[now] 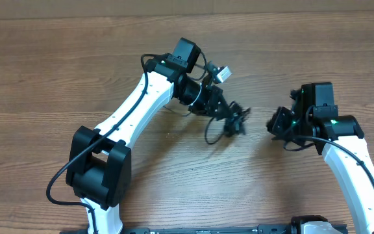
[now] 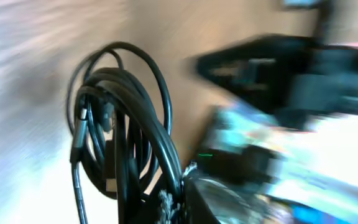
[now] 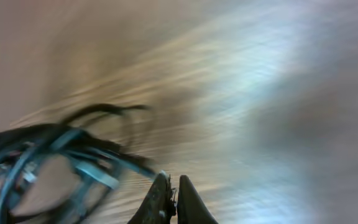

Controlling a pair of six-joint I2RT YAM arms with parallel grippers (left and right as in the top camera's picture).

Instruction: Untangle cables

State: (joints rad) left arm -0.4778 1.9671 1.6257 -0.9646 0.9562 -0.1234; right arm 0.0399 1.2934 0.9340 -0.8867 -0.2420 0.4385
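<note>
Black cables point(image 2: 120, 130) sit in one tight coil right at the left fingers point(image 1: 226, 112), which are clamped shut on the bundle. It's loops stacked on loops, with what looks like a small plug end tucked in among them. No cord is pulled free, so I'd judge the untangling has barely begun: one clump, and nothing laid out apart on the wooden counter point(image 1: 57, 65).

Over to the right fingers point(image 3: 161, 198): pressed together with nothing between them, the bundle off to their left and not touching. What's left, as I read it, is a second hold on one loop or plug end, drawing it out, then the same for each cord.

Now the views. Overhead gives the layout: both sets of fingers reach toward the middle with bare wood between them, and the clump sits at the left tips with one loop drooping beside it. From up there, though, the bundle is only a dark blob. The left wrist camera alone shows separate strands and how they overlap, and behind them the right arm point(image 2: 278, 68) is a blur. The right wrist camera is smeared, yet it alone shows those fingers shut and empty.
</note>
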